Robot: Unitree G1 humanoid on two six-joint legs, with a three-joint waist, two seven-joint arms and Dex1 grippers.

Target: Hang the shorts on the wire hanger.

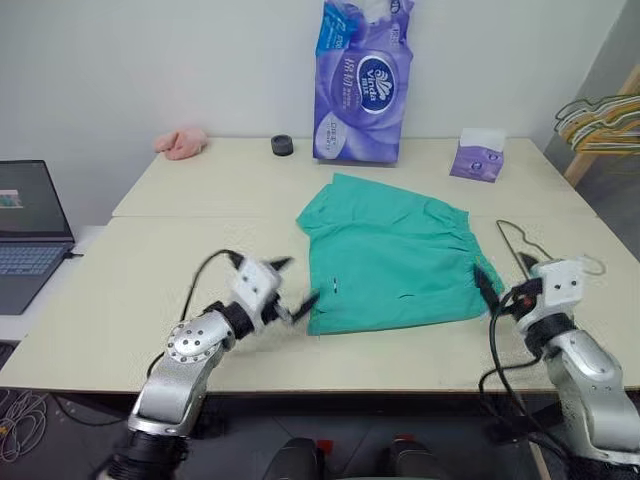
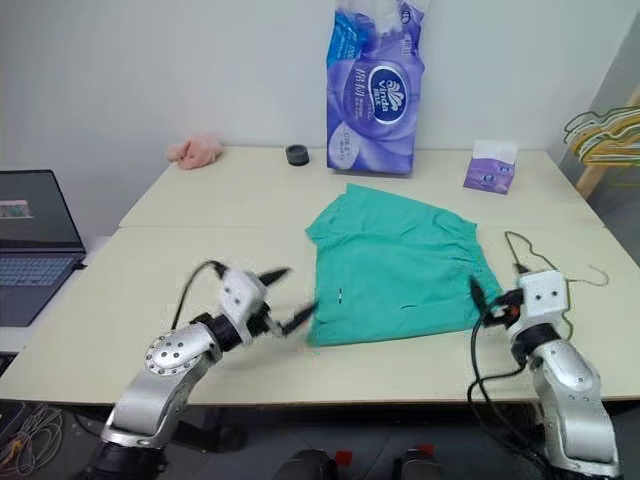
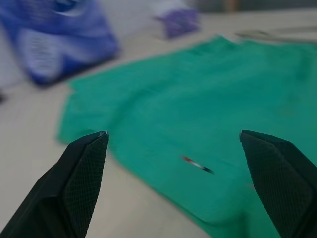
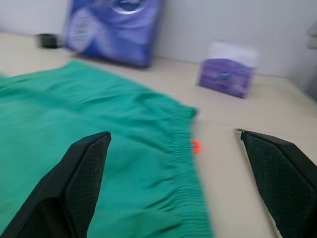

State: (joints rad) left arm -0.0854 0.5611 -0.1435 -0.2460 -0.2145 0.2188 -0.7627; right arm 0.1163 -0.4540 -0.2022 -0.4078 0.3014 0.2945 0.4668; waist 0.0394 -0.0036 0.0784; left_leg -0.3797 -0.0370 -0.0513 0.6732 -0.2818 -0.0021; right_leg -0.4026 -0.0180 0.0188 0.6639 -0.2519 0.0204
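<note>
The teal-green shorts (image 1: 390, 255) lie flat in the middle of the table, with the gathered waistband on the right side. The thin wire hanger (image 1: 517, 243) lies on the table just right of the waistband, its hook (image 2: 595, 276) pointing right. My left gripper (image 1: 295, 282) is open at the shorts' near left corner and holds nothing; in the left wrist view its fingers (image 3: 81, 178) frame the fabric. My right gripper (image 1: 488, 288) is open at the shorts' near right edge beside the hanger. In the right wrist view the waistband (image 4: 185, 163) lies between its fingers.
A tall purple tissue pack (image 1: 362, 85) stands at the back, with a small purple tissue box (image 1: 478, 155) to its right. A pink cloth (image 1: 181, 143) and a black round thing (image 1: 283, 145) lie at the back left. A laptop (image 1: 30, 235) sits far left. Bunched hangers (image 1: 600, 120) hang far right.
</note>
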